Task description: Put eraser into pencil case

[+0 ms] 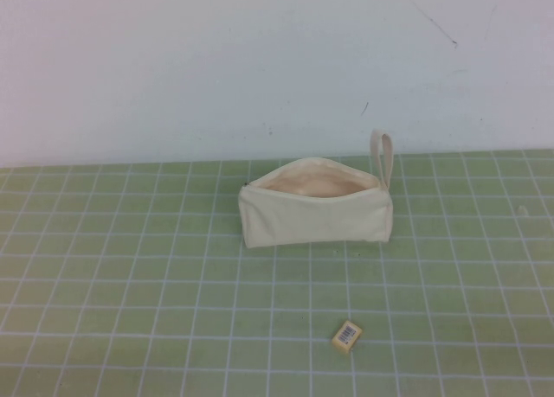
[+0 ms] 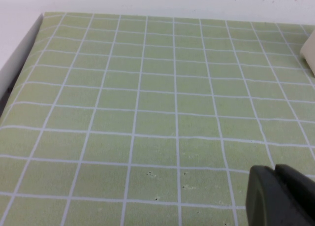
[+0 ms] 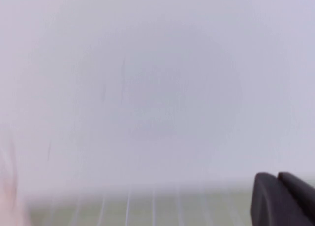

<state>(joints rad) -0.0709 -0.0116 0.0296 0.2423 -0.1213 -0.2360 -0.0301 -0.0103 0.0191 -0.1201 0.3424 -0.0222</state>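
Note:
The cream pencil case [image 1: 316, 208] stands on the green grid mat in the high view, its zip open at the top, pale lining showing, and its loop strap [image 1: 382, 157] sticking up at its right end. The tan eraser [image 1: 347, 336] with a white barcode label lies on the mat in front of the case. Neither arm shows in the high view. My left gripper [image 2: 275, 173] is shut and empty over bare mat; a corner of the case [image 2: 309, 51] shows in the left wrist view. My right gripper [image 3: 277, 177] is shut and empty, facing the white wall.
A green mat with white grid lines [image 1: 130, 276] covers the table. A white wall [image 1: 260, 60] rises right behind the case. The mat's left edge with a white border [image 2: 19, 53] shows in the left wrist view.

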